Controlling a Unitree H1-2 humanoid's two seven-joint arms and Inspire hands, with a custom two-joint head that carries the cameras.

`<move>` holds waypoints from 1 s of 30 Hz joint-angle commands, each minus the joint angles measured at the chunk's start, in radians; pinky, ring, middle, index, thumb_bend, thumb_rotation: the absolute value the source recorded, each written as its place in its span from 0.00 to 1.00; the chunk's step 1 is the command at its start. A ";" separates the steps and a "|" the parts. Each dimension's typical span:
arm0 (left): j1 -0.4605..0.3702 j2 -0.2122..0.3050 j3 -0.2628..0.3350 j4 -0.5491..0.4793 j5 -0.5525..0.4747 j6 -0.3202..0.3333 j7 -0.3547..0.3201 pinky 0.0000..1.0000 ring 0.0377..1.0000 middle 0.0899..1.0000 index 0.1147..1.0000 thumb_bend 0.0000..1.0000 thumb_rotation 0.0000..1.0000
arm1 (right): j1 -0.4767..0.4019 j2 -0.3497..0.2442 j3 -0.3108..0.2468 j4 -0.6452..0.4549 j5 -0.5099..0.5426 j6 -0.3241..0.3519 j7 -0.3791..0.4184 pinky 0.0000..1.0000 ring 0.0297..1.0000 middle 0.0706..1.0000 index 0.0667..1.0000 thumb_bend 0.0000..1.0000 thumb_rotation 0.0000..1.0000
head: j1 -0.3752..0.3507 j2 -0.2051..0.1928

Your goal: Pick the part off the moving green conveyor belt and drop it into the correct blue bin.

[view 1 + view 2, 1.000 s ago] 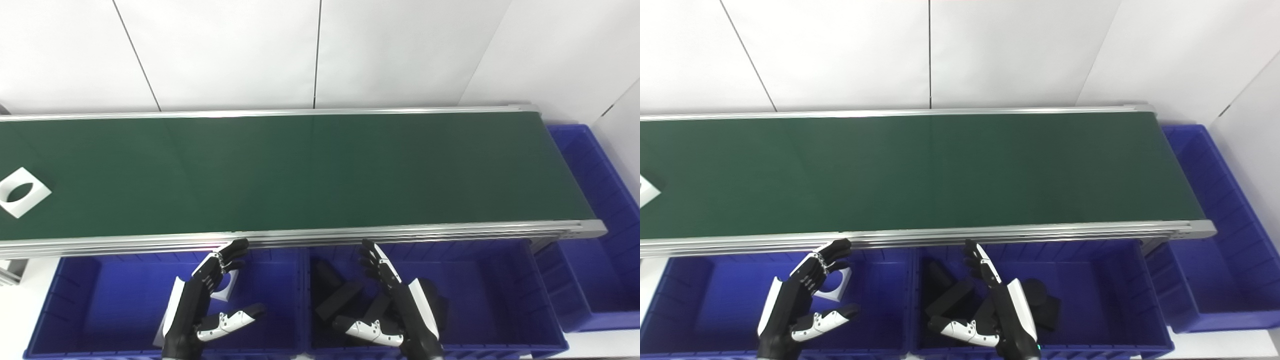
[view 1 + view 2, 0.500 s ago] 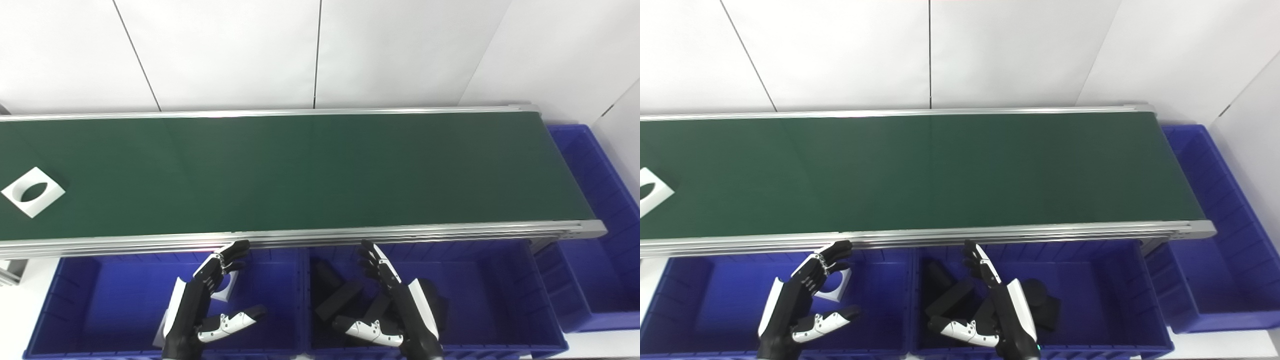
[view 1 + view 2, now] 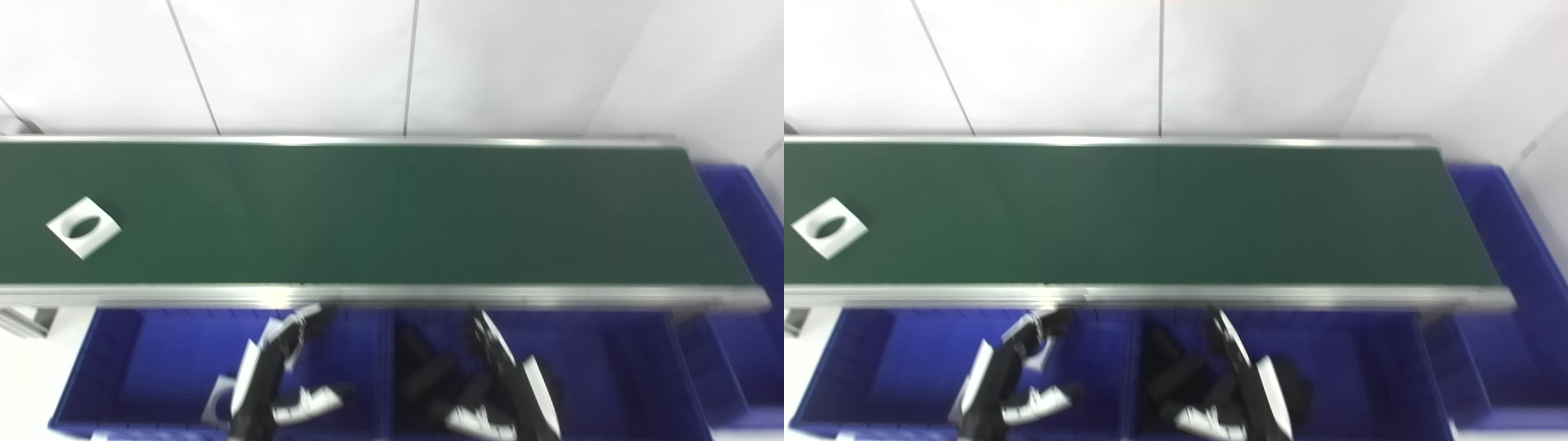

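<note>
One white part (image 3: 83, 227), a flat square with an oval hole, lies on the green conveyor belt (image 3: 392, 214) at its far left end, nearer the front rail than the back. Both hands hover below that front rail, over the blue bins: the left hand (image 3: 275, 373) over the left bin (image 3: 153, 367), which holds other white parts, and the right hand (image 3: 505, 386) over the middle bin (image 3: 612, 367), which holds black pieces. Each hand holds nothing, with fingers spread, though the frames are blurred. The step in hand looks like waiting for the part. Next, the left hand likely needs to reach over the rail, timed to the part's travel.
</note>
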 commanded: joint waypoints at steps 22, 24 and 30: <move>-0.112 0.072 -0.204 0.047 0.047 -0.024 0.296 0.63 0.70 0.72 0.65 0.94 0.36 | -0.030 -0.011 -0.029 0.037 0.062 -0.059 0.022 0.88 0.90 0.90 0.98 0.78 0.36 | 0.096 -0.072; -0.118 0.078 -0.211 0.032 0.047 -0.024 0.316 0.62 0.70 0.71 0.65 0.95 0.37 | -0.034 -0.011 -0.030 0.045 0.066 -0.064 0.022 0.88 0.90 0.90 0.98 0.79 0.36 | 0.099 -0.071; -0.120 0.088 -0.180 -0.099 0.017 -0.024 0.309 0.61 0.68 0.70 0.64 0.97 0.34 | -0.045 -0.008 -0.031 0.057 0.074 -0.071 0.021 0.88 0.90 0.90 0.98 0.78 0.35 | 0.122 -0.080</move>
